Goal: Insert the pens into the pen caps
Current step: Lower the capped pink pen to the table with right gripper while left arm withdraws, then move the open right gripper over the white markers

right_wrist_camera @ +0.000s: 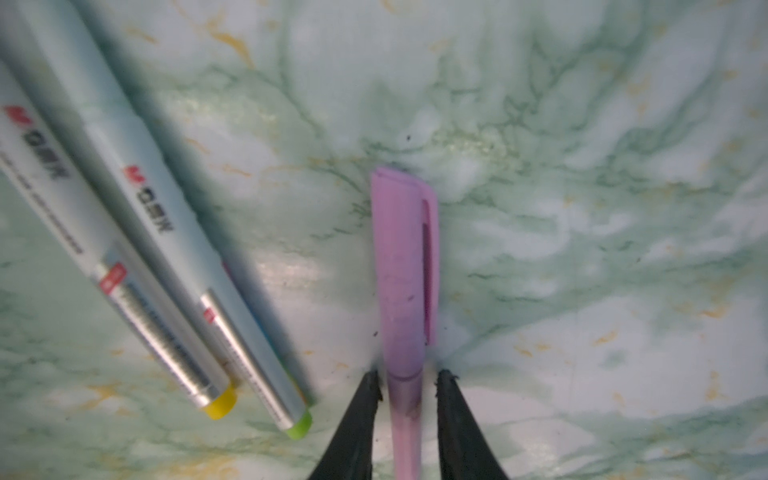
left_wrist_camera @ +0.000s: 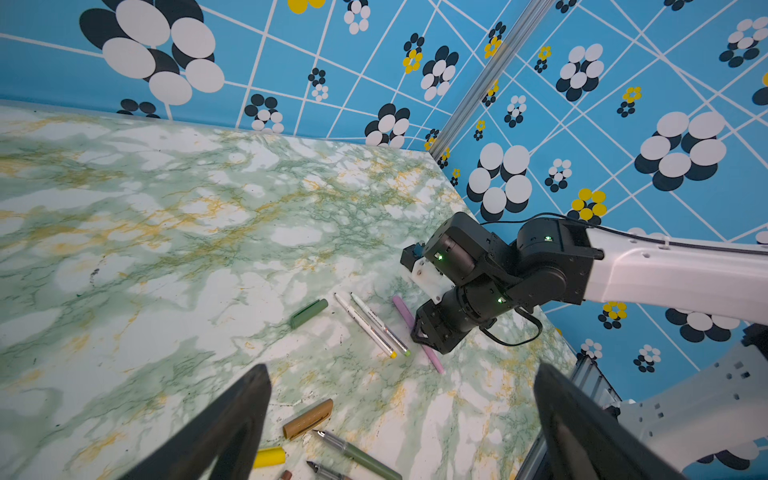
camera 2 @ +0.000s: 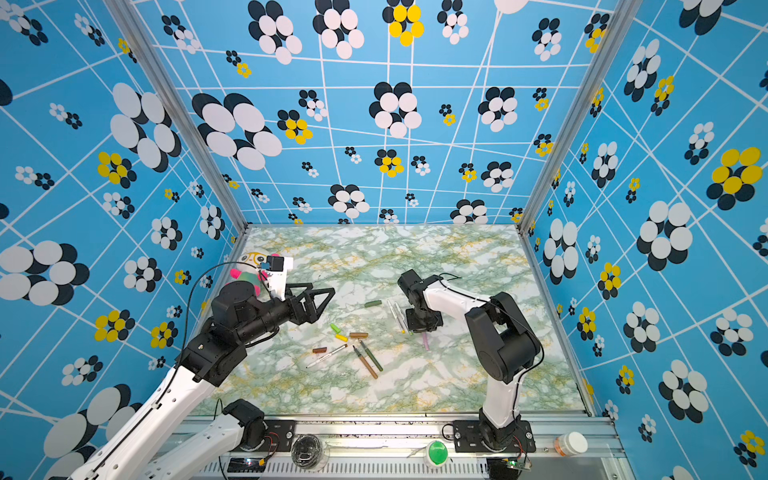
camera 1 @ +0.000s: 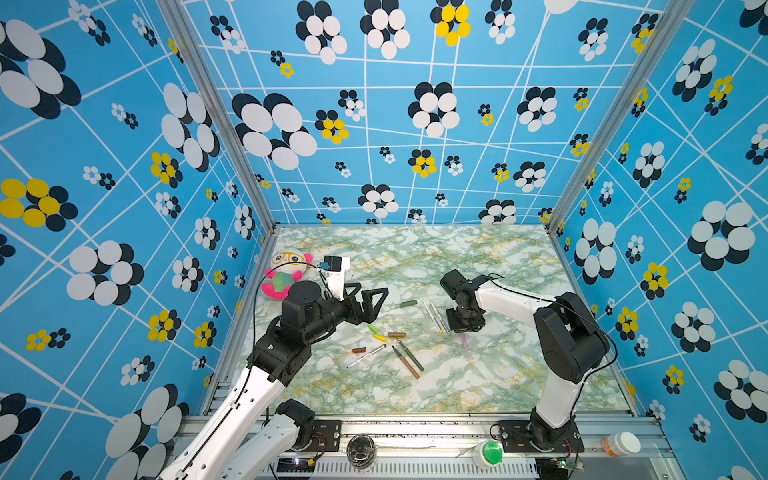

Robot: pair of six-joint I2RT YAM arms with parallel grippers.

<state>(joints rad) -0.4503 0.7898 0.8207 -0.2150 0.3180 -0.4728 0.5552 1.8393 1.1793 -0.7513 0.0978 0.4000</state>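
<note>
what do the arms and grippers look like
Both the left arm and right arm are white shells with black joint housings. The left gripper has broad black wedge fingers; the right gripper has slim pointed black fingers. A thin black cable runs along each arm; green lights dot the right wrist.

Marble table: pens, caps, plush toy

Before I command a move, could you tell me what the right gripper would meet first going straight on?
Probably the table: the right gripper points down, open jaws astride the pink pen lying there.
</note>
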